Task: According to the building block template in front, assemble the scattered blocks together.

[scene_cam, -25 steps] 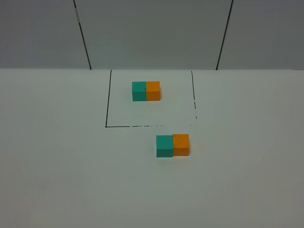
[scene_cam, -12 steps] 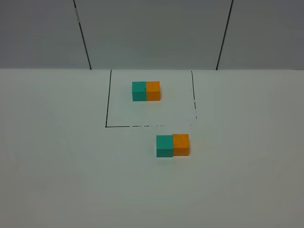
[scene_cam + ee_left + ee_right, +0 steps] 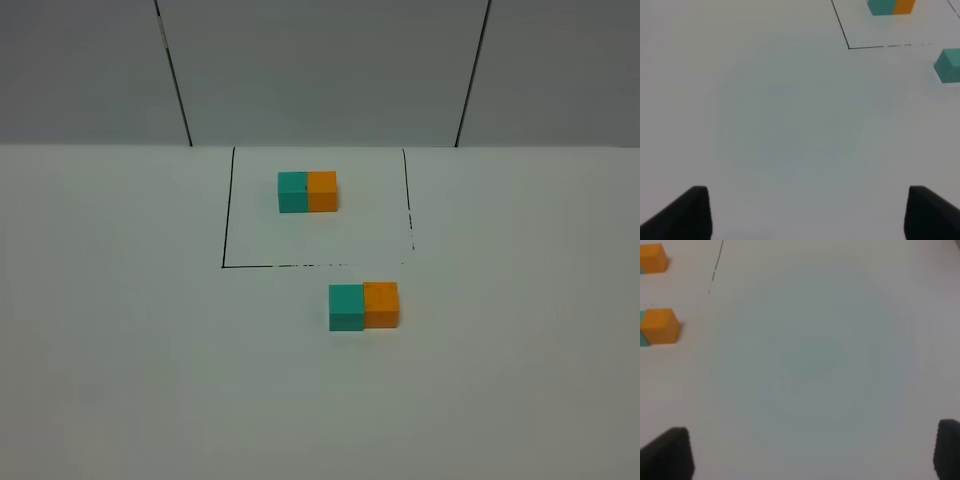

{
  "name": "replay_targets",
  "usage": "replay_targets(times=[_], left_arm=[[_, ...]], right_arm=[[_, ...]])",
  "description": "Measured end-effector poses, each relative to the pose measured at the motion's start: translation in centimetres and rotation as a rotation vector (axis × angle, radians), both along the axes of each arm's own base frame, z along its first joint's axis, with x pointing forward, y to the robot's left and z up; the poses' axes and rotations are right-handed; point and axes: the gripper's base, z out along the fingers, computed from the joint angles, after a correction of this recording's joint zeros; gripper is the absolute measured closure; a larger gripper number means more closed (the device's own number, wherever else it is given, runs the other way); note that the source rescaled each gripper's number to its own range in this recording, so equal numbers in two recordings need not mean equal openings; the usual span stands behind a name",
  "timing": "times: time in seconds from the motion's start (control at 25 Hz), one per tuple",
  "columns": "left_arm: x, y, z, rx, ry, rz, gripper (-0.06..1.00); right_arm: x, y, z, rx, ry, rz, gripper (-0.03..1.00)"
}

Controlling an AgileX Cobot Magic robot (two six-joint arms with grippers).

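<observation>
The building block template [image 3: 307, 191], a teal and an orange cube joined as one bar, lies inside a black drawn square. In front of the square, the scattered teal block [image 3: 346, 307] and orange block [image 3: 381, 304] sit side by side and touching, teal on the left. Neither arm shows in the exterior high view. My left gripper [image 3: 807, 215] is open over bare table, with the teal block [image 3: 949, 65] and the template [image 3: 890, 6] far ahead of it. My right gripper [image 3: 807, 455] is also open over bare table, the orange block [image 3: 660, 326] well off to one side.
The black square outline [image 3: 228, 266] marks the template's area on the white table [image 3: 150, 380]. A grey panelled wall [image 3: 320, 70] with two dark seams rises behind the table's far edge.
</observation>
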Motion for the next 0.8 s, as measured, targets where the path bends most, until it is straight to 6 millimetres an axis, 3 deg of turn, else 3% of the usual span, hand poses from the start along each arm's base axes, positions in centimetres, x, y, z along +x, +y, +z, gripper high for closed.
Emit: replay_targets(times=[0.8], left_arm=[[0.00,0.00,0.00,0.000,0.000,0.000,0.21]], right_arm=[[0.00,0.00,0.00,0.002,0.000,-0.001,0.07]])
